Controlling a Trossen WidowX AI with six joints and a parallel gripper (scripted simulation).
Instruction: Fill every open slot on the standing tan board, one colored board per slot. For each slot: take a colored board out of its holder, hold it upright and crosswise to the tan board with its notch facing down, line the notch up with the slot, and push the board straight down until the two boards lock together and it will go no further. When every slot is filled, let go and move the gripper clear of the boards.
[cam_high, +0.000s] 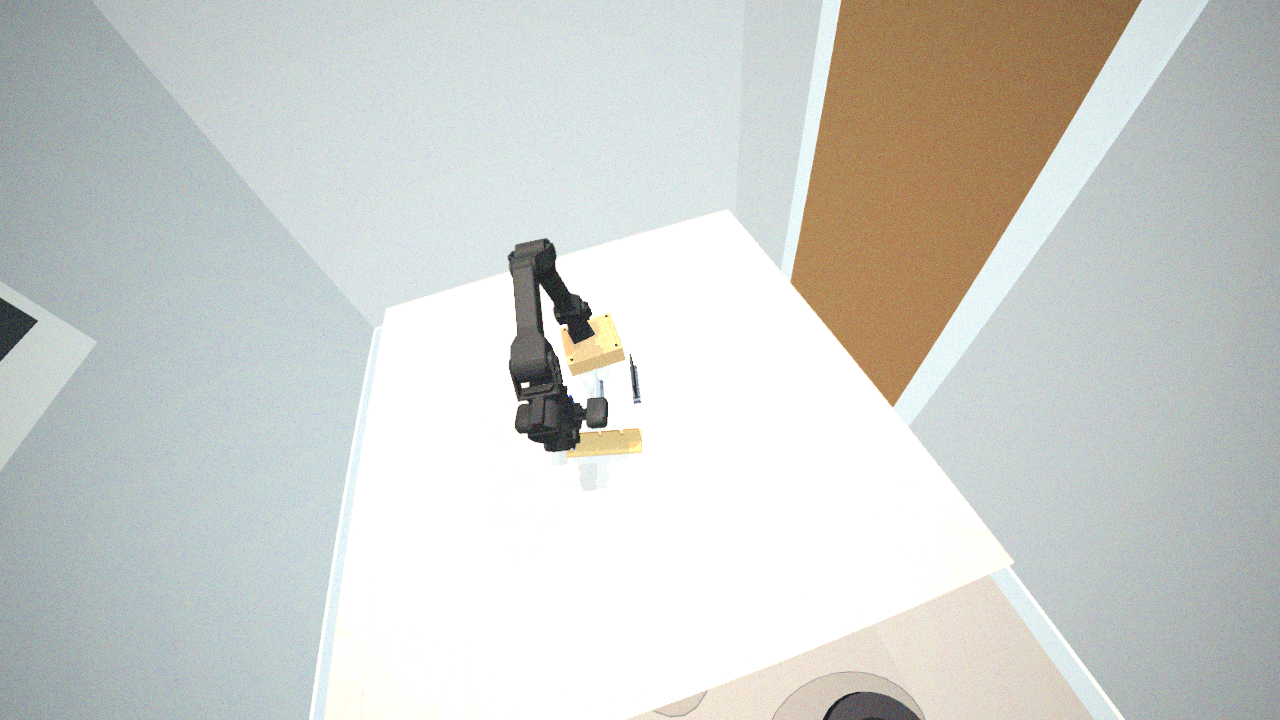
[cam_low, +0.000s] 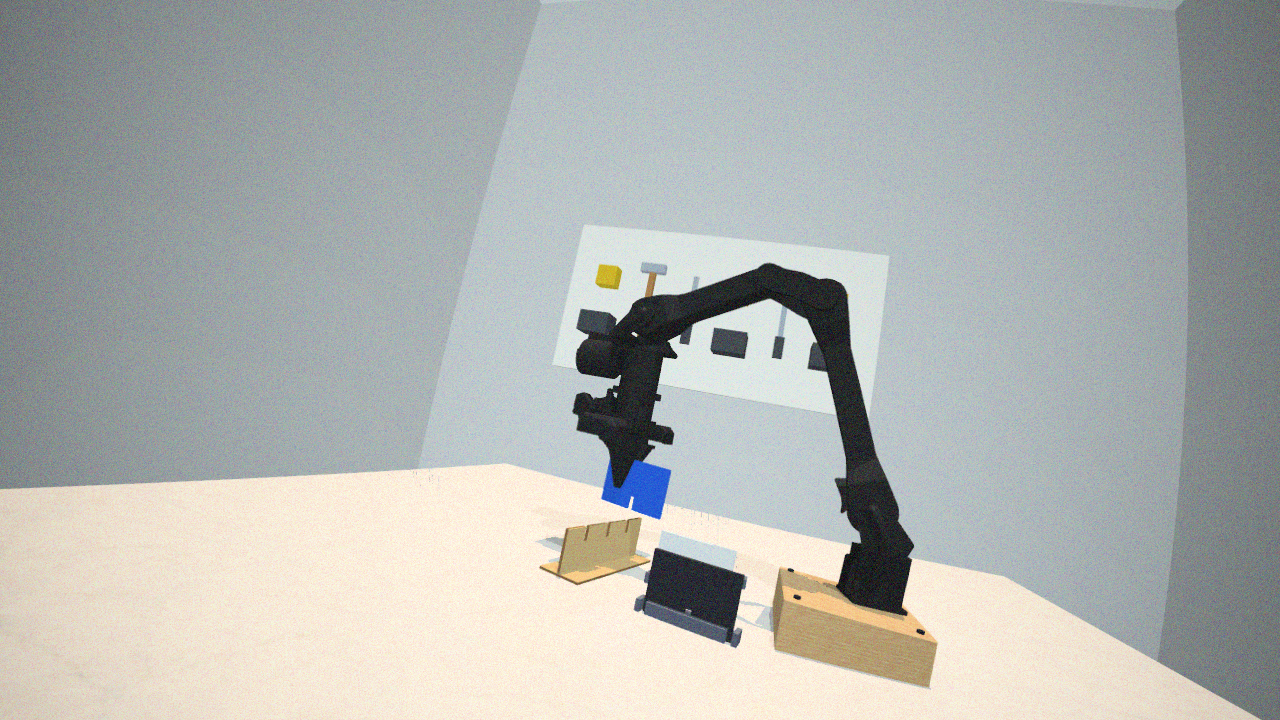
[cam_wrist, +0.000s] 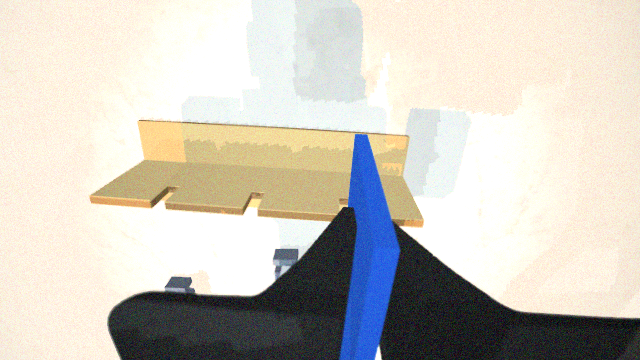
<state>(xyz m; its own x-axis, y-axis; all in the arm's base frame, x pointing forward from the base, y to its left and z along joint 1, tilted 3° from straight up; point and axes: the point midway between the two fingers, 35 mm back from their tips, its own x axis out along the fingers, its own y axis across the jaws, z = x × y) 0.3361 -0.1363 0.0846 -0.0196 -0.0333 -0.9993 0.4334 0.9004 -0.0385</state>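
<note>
Pale tabletop (cam_high: 760, 501) (cam_low: 268, 608) (cam_wrist: 550, 200), grey walls: blue board aloft, insertion pending.

Judged by position, the step in hand is lining up the first board; three slots show in the tan board (cam_high: 617, 442) (cam_low: 599, 544) (cam_wrist: 300, 195), none filled. I find the blue board (cam_low: 646, 490) (cam_wrist: 372, 225) upright and crosswise above it, notch down, apart from it, near its end slot in the wrist view. I judge that the next move calls for a small check of notch against slot, then a straight descent; any sideways error could land the board on the tan edge. My pincer (cam_low: 618, 483) (cam_wrist: 358, 219) is nearly closed, clamped on the blue board, fingers against both faces. A black board (cam_low: 695, 586) stands in its holder (cam_low: 684, 621), awaiting its turn.
</note>
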